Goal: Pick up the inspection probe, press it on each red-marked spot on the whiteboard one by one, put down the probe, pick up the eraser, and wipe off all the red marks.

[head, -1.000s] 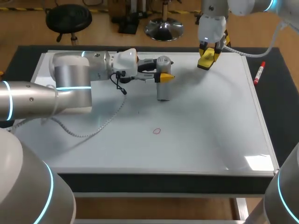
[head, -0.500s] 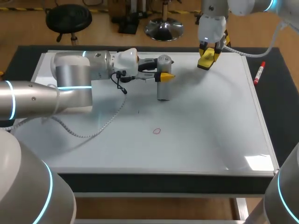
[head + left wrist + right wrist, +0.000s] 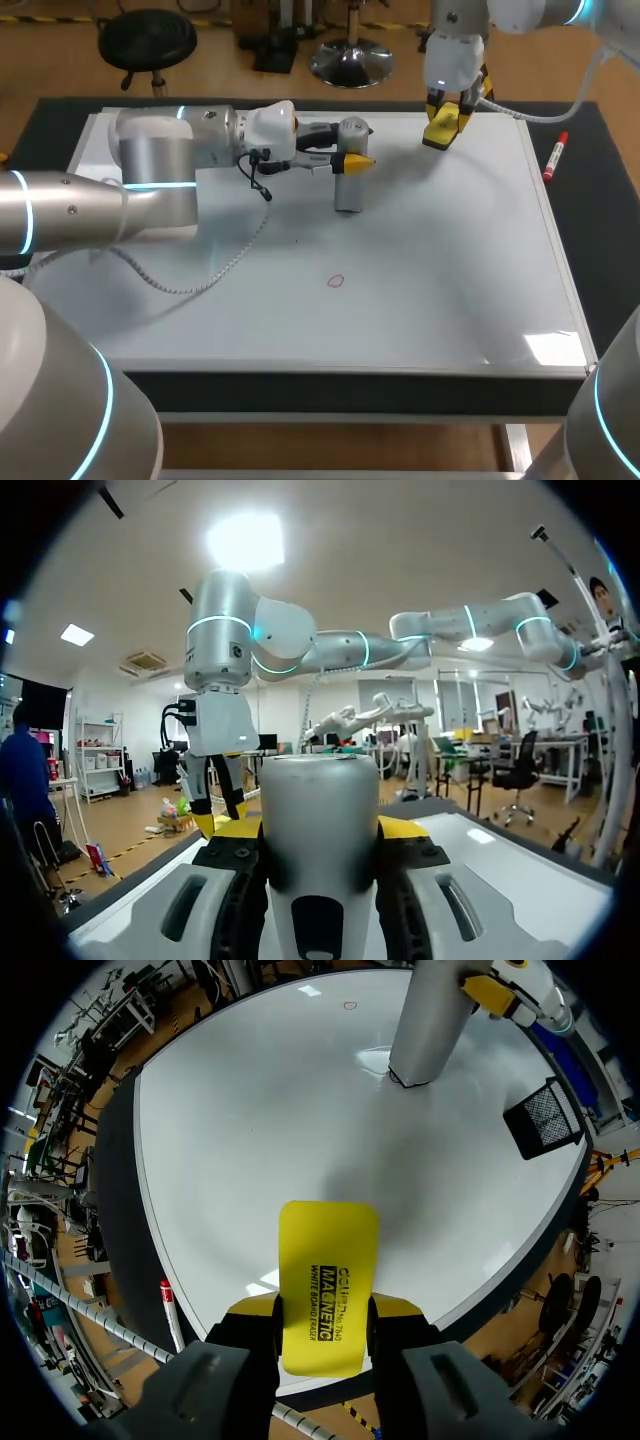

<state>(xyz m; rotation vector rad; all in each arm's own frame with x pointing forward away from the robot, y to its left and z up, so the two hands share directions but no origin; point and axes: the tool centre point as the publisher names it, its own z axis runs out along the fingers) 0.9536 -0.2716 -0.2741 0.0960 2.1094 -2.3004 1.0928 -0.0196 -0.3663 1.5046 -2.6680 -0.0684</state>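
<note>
1. The left end effector [image 3: 352, 160] reaches in from the left over the far middle of the whiteboard [image 3: 430, 290]. It is closed on the probe [image 3: 348, 185], with one yellow tip on each side of it.
2. The probe is a grey cylinder standing upright, gripped near its top. Its lower end is at the board's surface or just above it, and I cannot tell whether it touches.
3. One small red mark [image 3: 335, 281] lies on the board, nearer than the probe and well apart from it.
4. The right end effector [image 3: 443, 122] hangs over the far edge of the board, right of the probe. It grips the yellow eraser [image 3: 328, 1270] between its fingers.
5. In the right wrist view, the eraser sticks out ahead of the fingers, flat side showing and clear of the board.
6. A red marker pen [image 3: 555, 157] lies on the dark worktop [image 3: 600, 250] just beyond the board's right edge, at the far end.
7. A thin cable [image 3: 200, 280] from the left arm droops over the left part of the board.
</note>
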